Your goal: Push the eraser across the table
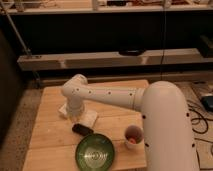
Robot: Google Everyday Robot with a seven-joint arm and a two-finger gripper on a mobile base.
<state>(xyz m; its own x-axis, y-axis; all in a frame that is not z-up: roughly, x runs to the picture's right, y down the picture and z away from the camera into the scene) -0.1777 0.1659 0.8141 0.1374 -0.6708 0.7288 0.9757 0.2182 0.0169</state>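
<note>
The eraser, a small flat black oblong block, lies on the pale wooden table, just behind the green bowl. My white arm reaches from the right across the table and bends downward at the left. The gripper hangs under that bend, just behind and to the left of the eraser, between the small white block and the white folded pad. The arm hides most of it.
A white cup stands right of the bowl, close to my arm's thick link. A low shelf runs behind the table. Cables lie on the floor to the right. The table's left edge borders speckled floor.
</note>
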